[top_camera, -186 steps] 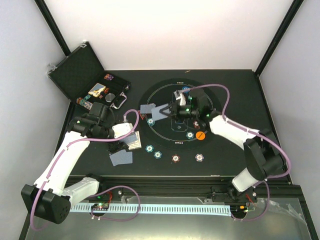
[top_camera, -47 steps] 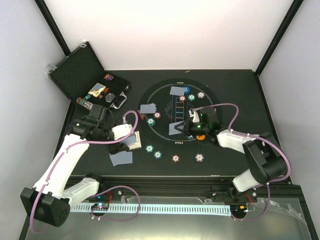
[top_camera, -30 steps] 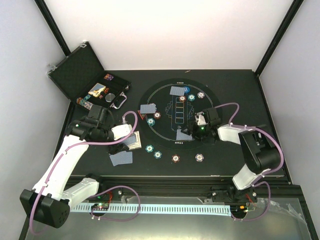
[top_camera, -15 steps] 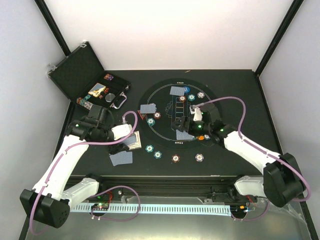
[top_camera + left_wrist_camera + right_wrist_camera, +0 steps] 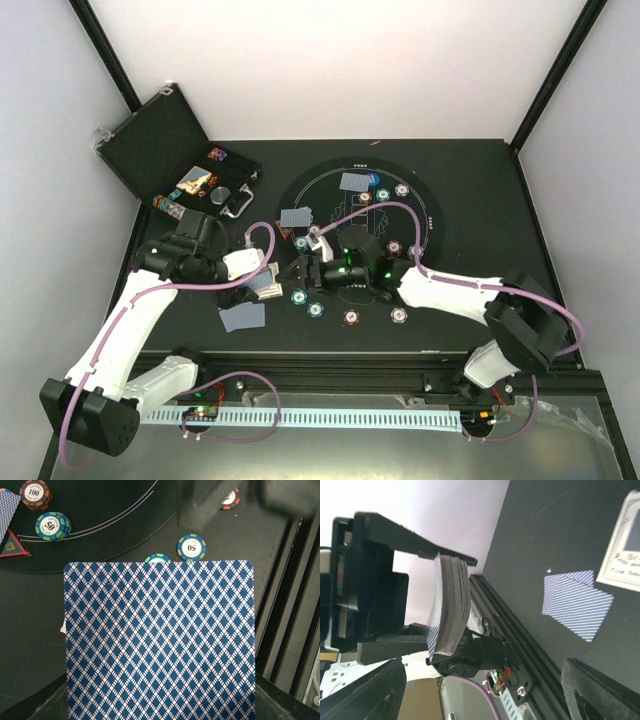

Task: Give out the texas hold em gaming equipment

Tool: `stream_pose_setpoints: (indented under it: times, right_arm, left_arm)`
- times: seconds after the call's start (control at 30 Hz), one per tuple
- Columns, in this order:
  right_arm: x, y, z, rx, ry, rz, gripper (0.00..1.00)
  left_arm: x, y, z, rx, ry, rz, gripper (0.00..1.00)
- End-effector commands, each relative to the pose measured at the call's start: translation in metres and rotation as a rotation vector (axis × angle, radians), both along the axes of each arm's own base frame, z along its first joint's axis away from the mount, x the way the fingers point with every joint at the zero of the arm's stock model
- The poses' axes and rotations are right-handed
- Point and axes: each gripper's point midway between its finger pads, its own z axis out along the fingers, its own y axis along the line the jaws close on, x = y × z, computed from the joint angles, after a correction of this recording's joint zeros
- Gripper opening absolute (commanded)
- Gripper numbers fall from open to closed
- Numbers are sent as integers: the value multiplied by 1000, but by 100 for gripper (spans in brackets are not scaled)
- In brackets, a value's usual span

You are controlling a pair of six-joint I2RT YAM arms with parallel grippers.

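A thick deck of blue-diamond-backed playing cards (image 5: 160, 640) fills the left wrist view and hides the fingers holding it. The right wrist view shows the deck (image 5: 447, 625) edge-on, with my left gripper (image 5: 248, 292) shut on it from both sides. My right gripper (image 5: 298, 272) stands open at the mat's left edge, pointing at the deck and a short way off. Its dark fingertips (image 5: 602, 692) frame the bottom of its own view. Teal chips (image 5: 191, 547) and a brown-red chip (image 5: 36, 493) lie on the mat (image 5: 330, 205), beside a red triangle marker (image 5: 10, 545).
Two dealt cards (image 5: 243, 317) lie left of the mat beside a white printed card (image 5: 622, 545). More cards (image 5: 355, 181) and several chips (image 5: 400, 315) lie around the mat. The open black case (image 5: 165, 150) stands at the back left. The black rail (image 5: 330, 355) runs along the near edge.
My right gripper let go of a card on the mat's near part, opened wide and swung left across the mat toward the deck. The left arm stayed still.
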Motion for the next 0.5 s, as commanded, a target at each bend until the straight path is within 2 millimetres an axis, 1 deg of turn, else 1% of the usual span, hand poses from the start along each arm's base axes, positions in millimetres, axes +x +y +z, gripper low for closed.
stream_pose_setpoints:
  times: [0.0,0.1,0.23,0.47]
  right_arm:
    - [-11,29,25,120,9,60,87]
    - [-16,43,22,132,29,89,87]
    - [-17,59,17,146,51,121,87]
    - [-14,77,1,150,100,139,86]
  left_arm:
    - [4,-5,12,-40,-33,-7,2]
    - [5,-5,12,-39,-34,-6,2]
    - [4,-5,11,-35,-30,-6,2]
    - [4,-4,9,-30,-31,-6,2]
